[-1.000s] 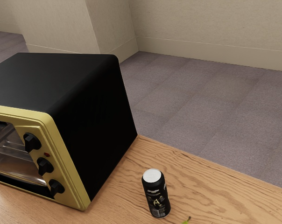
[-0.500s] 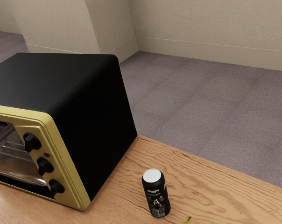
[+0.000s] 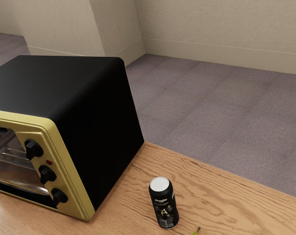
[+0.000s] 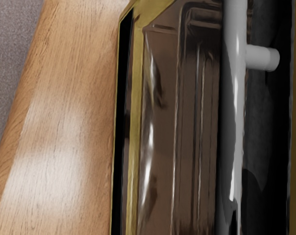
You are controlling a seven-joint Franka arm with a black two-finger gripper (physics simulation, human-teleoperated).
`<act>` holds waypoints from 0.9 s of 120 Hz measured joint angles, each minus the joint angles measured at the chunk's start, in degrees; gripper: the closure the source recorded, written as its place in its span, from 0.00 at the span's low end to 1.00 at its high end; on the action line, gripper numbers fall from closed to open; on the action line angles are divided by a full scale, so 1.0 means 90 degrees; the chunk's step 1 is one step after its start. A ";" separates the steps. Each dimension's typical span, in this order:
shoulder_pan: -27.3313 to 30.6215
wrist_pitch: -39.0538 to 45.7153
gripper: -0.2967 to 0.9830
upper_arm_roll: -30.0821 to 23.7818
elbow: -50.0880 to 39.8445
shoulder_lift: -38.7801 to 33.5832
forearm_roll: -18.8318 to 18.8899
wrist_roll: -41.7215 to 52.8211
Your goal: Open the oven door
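Oven door (image 4: pixel 160 127), brownish see-through glass with grey tubular handle (image 4: pixel 232 98) — unmoved since the earlier exterior frames, so pulling likely remains — jaws' spread and hold, can't tell.

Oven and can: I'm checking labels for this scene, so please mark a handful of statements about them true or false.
1. The oven has three black knobs on its front. True.
2. Its front frame is red. False: it is yellow.
3. The can lies on its side on the table. False: it stands upright.
4. A light gray handle bar runs along the oven's front. True.
5. The can touches the oven. False: bare wood separates them.
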 joint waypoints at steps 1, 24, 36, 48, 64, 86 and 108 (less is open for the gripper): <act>0.0000 0.0002 0.23 0.0002 -0.0006 0.0000 0.0000 0.0011; -0.0021 0.0074 0.23 0.0015 -0.0071 0.0062 -0.0002 0.0229; -0.0022 0.0115 0.23 0.0080 -0.0140 0.0057 -0.0002 0.0318; -0.0026 0.0145 0.23 0.0116 -0.0198 0.0054 -0.0002 0.0394; -0.0038 0.0200 0.23 0.0122 -0.0216 0.0078 -0.0005 0.0475; -0.0032 0.0251 0.23 0.0123 -0.0325 0.0096 -0.0010 0.0561; -0.0041 0.0335 0.23 0.0224 -0.0508 0.0077 -0.0010 0.0624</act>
